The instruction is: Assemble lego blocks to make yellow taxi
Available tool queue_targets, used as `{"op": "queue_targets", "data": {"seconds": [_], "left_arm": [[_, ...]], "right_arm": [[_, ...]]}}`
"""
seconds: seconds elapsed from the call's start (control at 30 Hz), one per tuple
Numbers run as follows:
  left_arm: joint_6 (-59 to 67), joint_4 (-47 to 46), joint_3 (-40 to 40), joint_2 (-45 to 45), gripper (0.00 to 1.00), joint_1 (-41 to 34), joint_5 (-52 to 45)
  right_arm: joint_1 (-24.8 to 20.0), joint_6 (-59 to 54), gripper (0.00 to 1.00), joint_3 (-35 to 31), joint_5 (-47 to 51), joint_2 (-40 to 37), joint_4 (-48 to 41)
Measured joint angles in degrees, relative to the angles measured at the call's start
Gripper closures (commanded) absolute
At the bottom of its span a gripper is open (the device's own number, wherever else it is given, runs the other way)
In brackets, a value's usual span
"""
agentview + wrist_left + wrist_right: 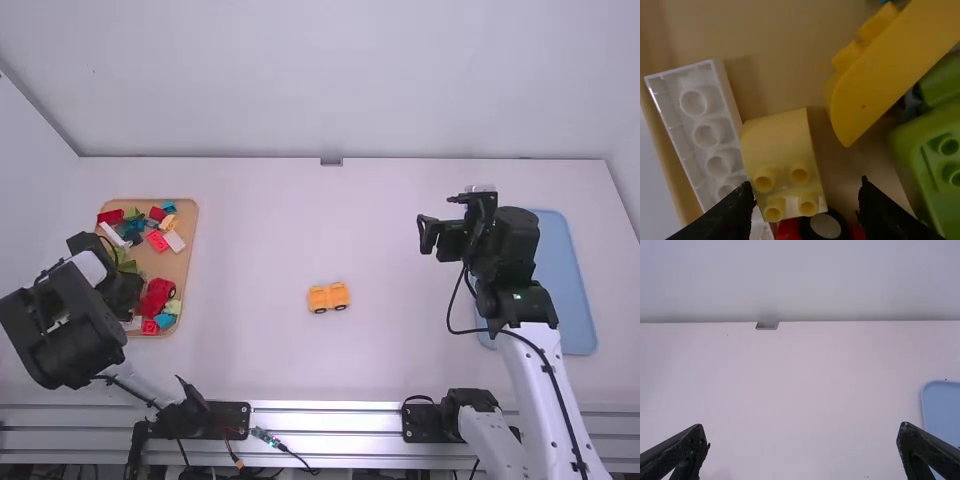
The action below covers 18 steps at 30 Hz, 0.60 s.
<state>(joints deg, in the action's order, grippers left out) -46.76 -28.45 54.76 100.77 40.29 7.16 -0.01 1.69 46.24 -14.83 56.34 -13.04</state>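
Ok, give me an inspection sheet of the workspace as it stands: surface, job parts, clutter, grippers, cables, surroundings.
Surface: white table, no spills seen.
Job's things: orange-yellow toy car near the middle; pale yellow block in the tan tray.
Clutter: mixed bricks in the tan tray; blue tray at the right.
Grippers: left gripper over the tan tray, fingers apart; right gripper over the table, fingers apart.
Cables: black cable looping out beside the right arm.
Surroundings: pale back wall, metal rails in front.

Robotics lab, two arms (545, 385), metal rails (340, 425), loose cables (266, 437), white table (250, 230), pale wall (330, 80)
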Motion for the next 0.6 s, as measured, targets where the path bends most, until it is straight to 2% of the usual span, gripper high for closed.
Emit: {"op": "queue_targets", "data": {"seconds": [0.6], "left_arm": [[-2.1,3.4,0.0,0.0,0.37,0.0,0.3]], "right_arm": [[0.0,-0.2,0.01,0.0,0.0,0.0,0.0]]}}
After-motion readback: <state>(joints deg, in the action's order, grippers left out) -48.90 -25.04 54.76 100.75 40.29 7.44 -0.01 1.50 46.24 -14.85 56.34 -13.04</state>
